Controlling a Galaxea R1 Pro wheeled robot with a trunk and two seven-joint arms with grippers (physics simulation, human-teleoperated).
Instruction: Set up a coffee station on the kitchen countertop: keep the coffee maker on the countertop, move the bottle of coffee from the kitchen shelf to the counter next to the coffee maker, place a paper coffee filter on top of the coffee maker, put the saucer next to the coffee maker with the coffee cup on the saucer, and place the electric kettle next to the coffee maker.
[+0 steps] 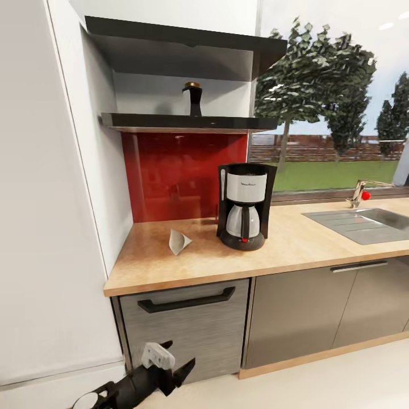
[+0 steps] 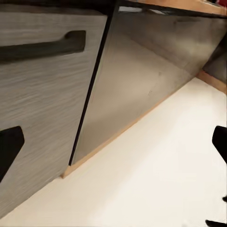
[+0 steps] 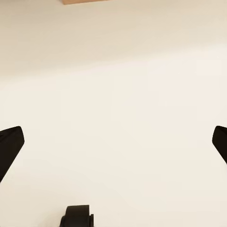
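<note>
While the robot faces the desk (image 1: 284,238), its left claw (image 1: 173,360) hangs low by the grey drawer front (image 1: 187,329), spread and holding nothing. High on the far shelf (image 1: 187,121) stands the bottle (image 1: 193,99), upright, well above and beyond that claw and left of the coffee maker (image 1: 244,205). The filter (image 1: 179,241) lies on its side on the desk just left of the machine (point toward the near edge). The right claw (image 3: 113,142), spread over bare floor (image 3: 113,71), is empty too; the left arm looks nearer the bottle.
</note>
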